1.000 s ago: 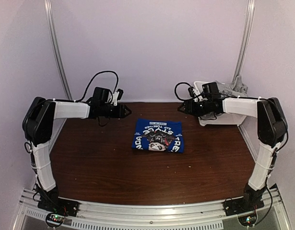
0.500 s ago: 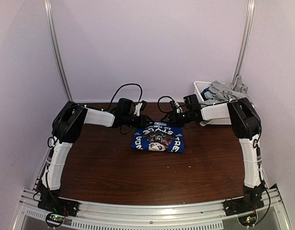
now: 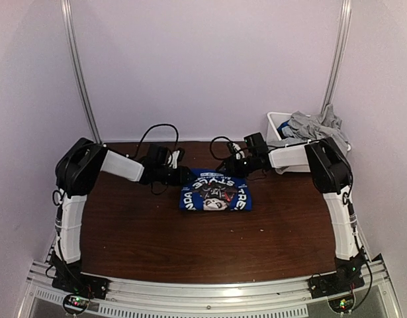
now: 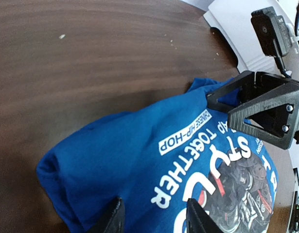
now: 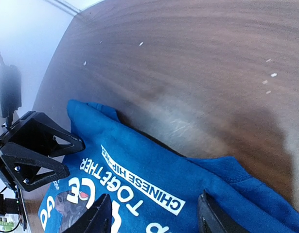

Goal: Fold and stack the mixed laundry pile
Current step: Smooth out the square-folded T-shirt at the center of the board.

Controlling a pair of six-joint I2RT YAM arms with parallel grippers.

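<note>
1. The folded blue T-shirt lies flat near the middle of the dark wood table, a compact rectangle with its white lettering and dark graphic facing up.
2. The left gripper sits low at the shirt's far-left corner. In the left wrist view its two fingers stand apart, with printed blue cloth showing in the gap between them.
3. The right gripper sits low near the middle of the shirt's far edge, reaching in from the other side. In the right wrist view its fingers are spread wide, again with blue cloth between them.
4. Each wrist view also shows the other arm's black triangular fingers, their tips at the shirt's far edge. The two grippers face each other along that edge.
5. Whether either set of fingertips presses into the cloth cannot be told. In neither wrist view does the shirt look lifted off the wood.
6. The grey garments are heaped in the white bin at the table's far-right corner, well apart from both grippers and from the blue shirt. A little blue cloth shows beneath them.
</note>
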